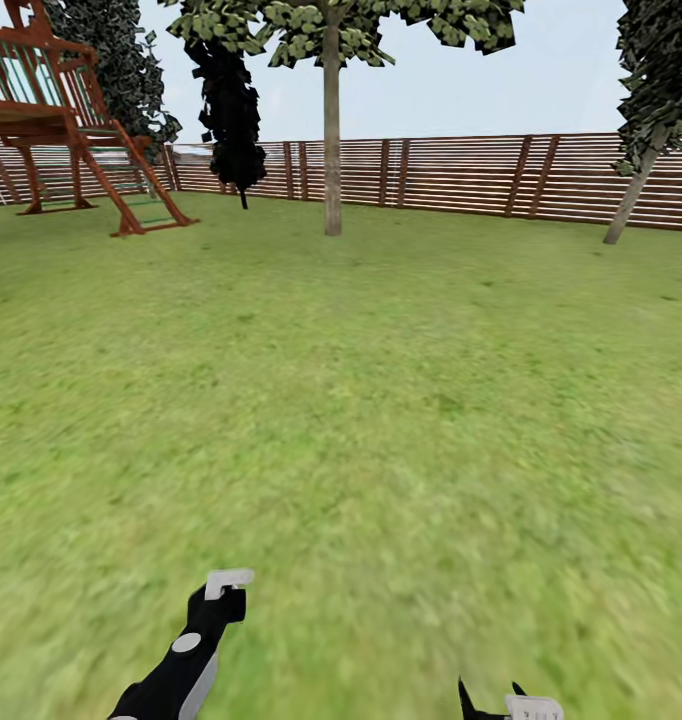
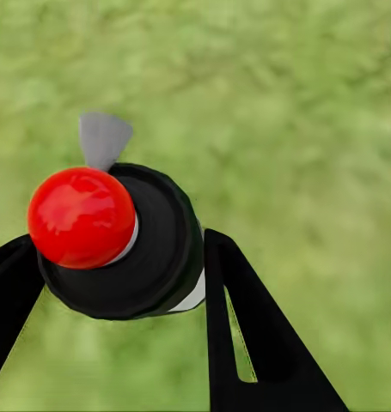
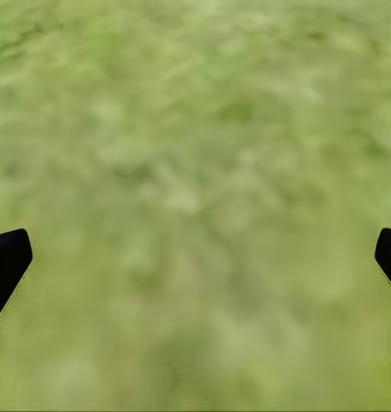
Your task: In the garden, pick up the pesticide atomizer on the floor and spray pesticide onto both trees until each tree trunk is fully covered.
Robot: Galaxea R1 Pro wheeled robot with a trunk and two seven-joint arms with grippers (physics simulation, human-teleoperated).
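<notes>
Atomizer (image 2: 118, 240) gripped in left claw (image 2: 118, 283) above lawn (image 1: 381, 400); right claw (image 3: 195, 249) spread, holding nothing.

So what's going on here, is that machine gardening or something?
A two-armed robot stands on a grassy lawn facing a wooden fence. Its left jaws are shut on a small sprayer with a red top and black body, already lifted off the grass. The right jaws are open and hold nothing, pointing at the lawn. A pale-trunked tree stands ahead by the fence, some way off, with another leaning at the right. No spraying shows.
</notes>
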